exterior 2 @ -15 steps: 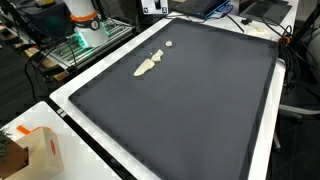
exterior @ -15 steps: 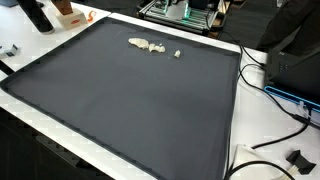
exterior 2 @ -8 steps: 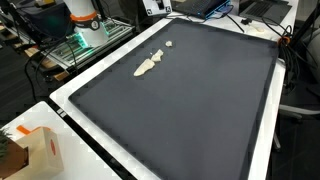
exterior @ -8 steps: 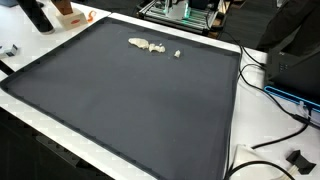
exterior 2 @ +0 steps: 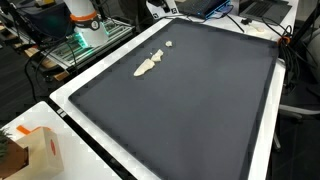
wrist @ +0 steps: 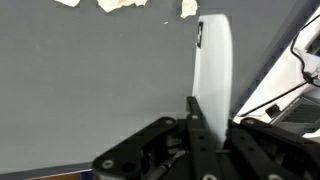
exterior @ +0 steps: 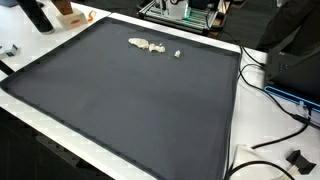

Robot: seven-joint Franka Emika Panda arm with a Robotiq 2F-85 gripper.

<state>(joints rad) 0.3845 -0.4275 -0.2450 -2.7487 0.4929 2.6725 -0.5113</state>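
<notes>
Near the mat's far edge: a cluster of pale crumpled scraps (exterior: 148, 45) lay on the dark grey rectangular mat (exterior: 130, 105). It showed in both exterior views. A small pale crumb (exterior: 178, 54) sat just beside it, not touching.
Pincer: in the wrist view the pincer (wrist: 194, 104) hung over the mat. Its dark fingers were pressed together, with a long flat white tool between them.
Pincer to scraps: the scraps lay at the top border of the wrist view, well apart from the fingertips. Nothing touched them.
Counter: the white counter (wrist: 216, 70) showed as a bright strip along the mat's border.
Surroundings: an orange and white carton (exterior 2: 40, 150) stood off the mat by one corner. Black cables (exterior: 268, 80) trailed over the counter along another side.
</notes>
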